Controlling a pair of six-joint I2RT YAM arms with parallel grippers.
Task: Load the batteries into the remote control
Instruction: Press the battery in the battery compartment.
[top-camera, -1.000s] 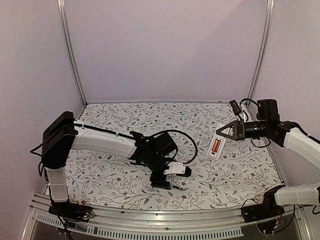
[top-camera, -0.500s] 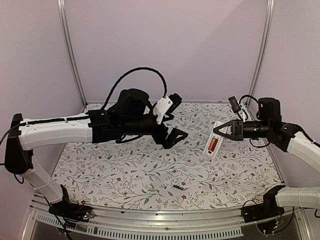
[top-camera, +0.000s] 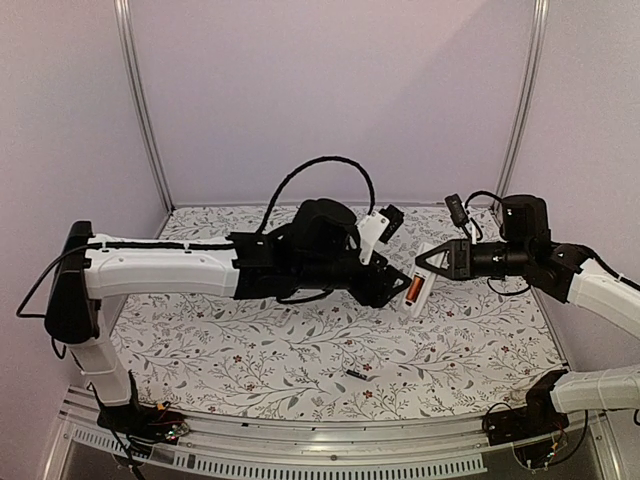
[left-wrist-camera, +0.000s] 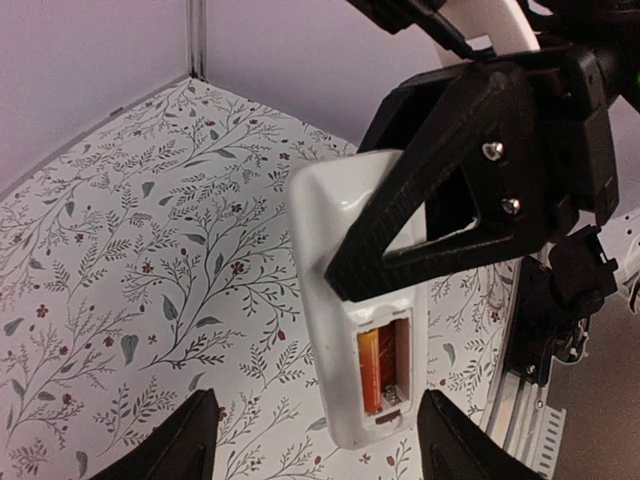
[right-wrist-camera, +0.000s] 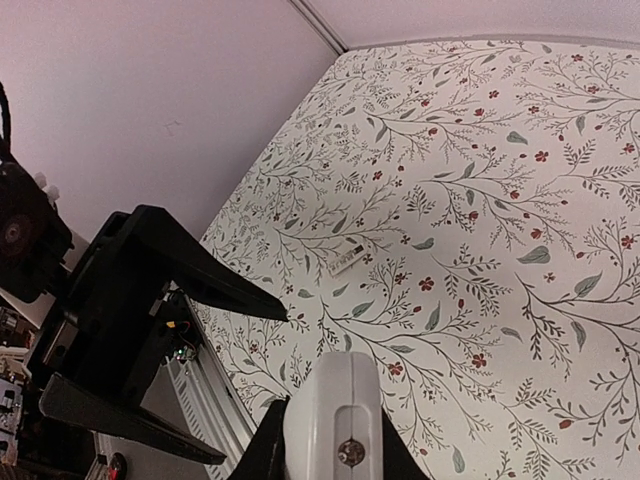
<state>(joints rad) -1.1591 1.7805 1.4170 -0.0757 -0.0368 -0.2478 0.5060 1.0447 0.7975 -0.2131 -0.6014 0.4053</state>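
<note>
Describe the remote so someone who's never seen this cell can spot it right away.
Above the floral-patterned table, follow the right arm in from the right to its black right hand. Clamped there, held in the air, is the remote: a white bar. Unlike that hand and the black left hand facing it, it is white, and its open back shows two orange batteries.

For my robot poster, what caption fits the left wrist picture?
Black right gripper holding a white bar remote control, two orange-red cylinder batteries sitting in its open back bay.
</note>
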